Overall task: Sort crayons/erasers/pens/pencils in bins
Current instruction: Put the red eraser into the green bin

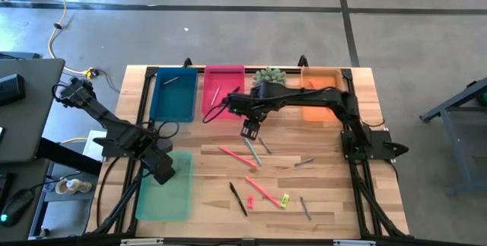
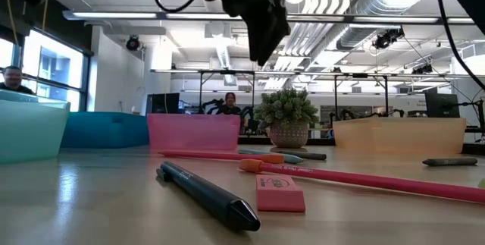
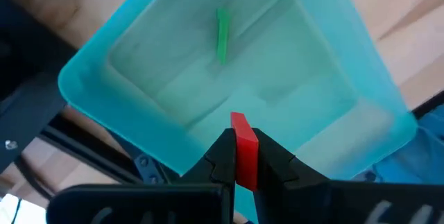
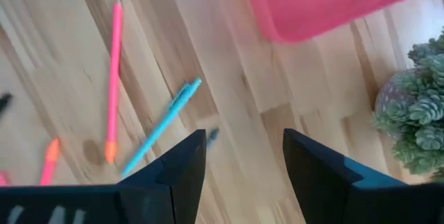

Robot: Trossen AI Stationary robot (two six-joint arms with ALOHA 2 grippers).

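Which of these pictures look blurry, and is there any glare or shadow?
Low view: the black pen and pink eraser up close look soft; ceiling lights glare behind the right gripper, a dark silhouette. Right wrist view: the table and the things on it are blurred. Left wrist view: the red eraser in the left gripper is sharp. High view: even light, faint shadows.
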